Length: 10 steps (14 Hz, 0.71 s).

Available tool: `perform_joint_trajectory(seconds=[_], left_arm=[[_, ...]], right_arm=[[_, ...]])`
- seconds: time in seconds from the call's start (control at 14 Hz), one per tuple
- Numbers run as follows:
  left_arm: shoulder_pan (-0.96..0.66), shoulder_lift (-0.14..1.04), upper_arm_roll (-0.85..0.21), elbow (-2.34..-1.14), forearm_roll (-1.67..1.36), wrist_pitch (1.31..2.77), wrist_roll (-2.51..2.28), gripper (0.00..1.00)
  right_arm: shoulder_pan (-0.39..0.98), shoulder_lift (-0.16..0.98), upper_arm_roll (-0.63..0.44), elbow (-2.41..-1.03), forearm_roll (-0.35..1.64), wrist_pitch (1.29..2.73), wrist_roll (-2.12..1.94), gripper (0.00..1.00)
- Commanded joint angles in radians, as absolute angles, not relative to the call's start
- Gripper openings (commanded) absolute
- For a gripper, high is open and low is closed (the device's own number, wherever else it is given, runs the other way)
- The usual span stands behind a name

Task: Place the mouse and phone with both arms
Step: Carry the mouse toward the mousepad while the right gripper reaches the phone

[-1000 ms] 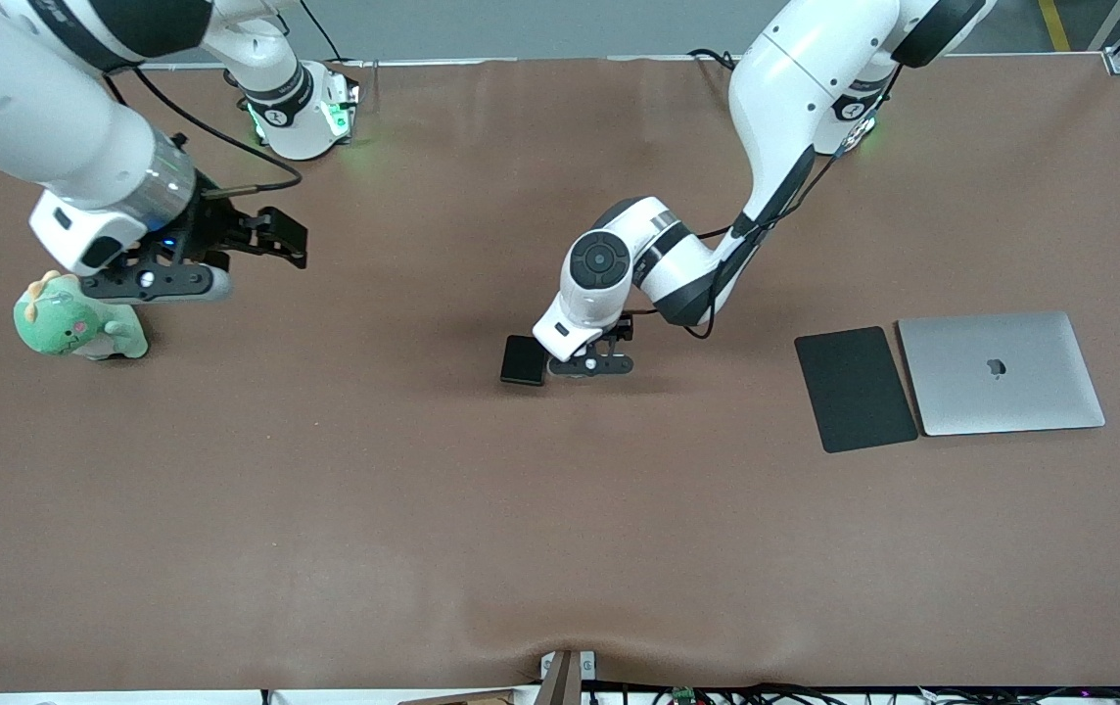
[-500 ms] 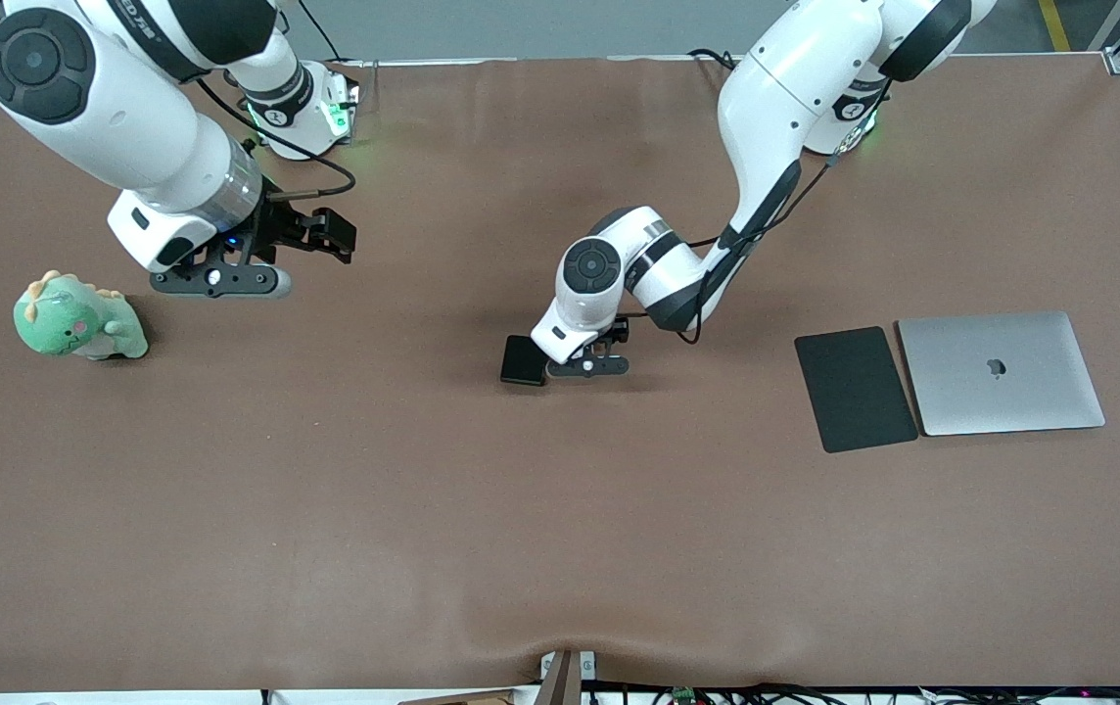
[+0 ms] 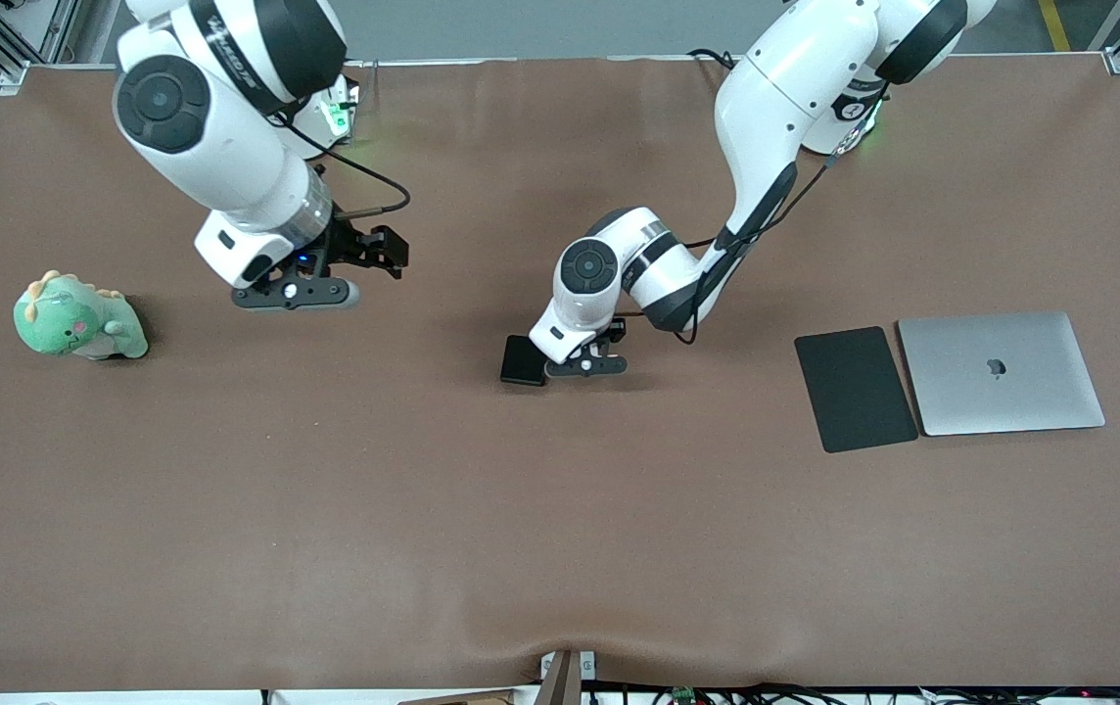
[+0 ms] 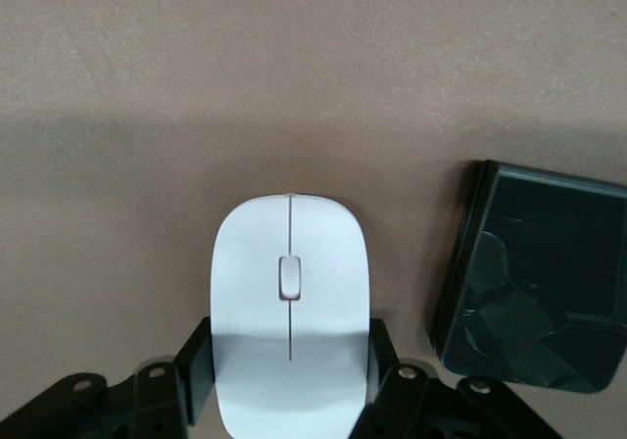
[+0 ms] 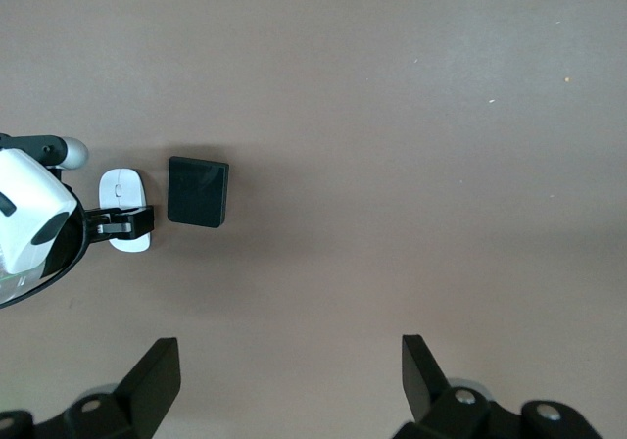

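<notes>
The white mouse (image 4: 290, 302) lies on the brown table, beside the black phone (image 4: 534, 287). My left gripper (image 4: 291, 346) is down at the table with a finger against each side of the mouse, closing on it. In the front view the left gripper (image 3: 584, 366) hides the mouse, and the phone (image 3: 523, 360) lies beside it toward the right arm's end. My right gripper (image 3: 386, 253) is open and empty, up over bare table between the plush toy and the phone. The right wrist view shows the mouse (image 5: 125, 186), the phone (image 5: 198, 191) and the right gripper (image 5: 291, 361).
A green plush dinosaur (image 3: 78, 318) sits near the right arm's end of the table. A flat black mouse pad (image 3: 855, 389) and a closed silver laptop (image 3: 1001, 372) lie side by side toward the left arm's end.
My right arm has swung from over the plush dinosaur toward the middle of the table, gripper still open. My left gripper has stayed at the mouse, shifting only slightly.
</notes>
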<state>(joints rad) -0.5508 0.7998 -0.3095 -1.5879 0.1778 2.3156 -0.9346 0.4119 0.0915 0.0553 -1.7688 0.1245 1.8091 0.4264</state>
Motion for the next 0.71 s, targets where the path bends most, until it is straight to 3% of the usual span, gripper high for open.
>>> perform_joint_trajectory(seconds=[0.0, 0.14, 0.64], left_arm=[[-0.561, 0.807, -0.301, -1.560, 0.210, 2.319, -0.966, 0.40], [-0.554, 0.779, -0.285, -1.562, 0.212, 2.303, -0.968, 0.35], [-0.382, 0.568, -0.281, -1.621, 0.213, 2.146, -0.912, 0.33]], right_arm=[[0.429, 0.080, 0.048, -1.827, 0.143, 1.882, 0.449, 1.00], [0.448, 0.095, 0.048, -1.853, 0.143, 1.937, 0.469, 1.00], [0.514, 0.227, 0.046, -1.845, 0.140, 2.041, 0.532, 1.00]])
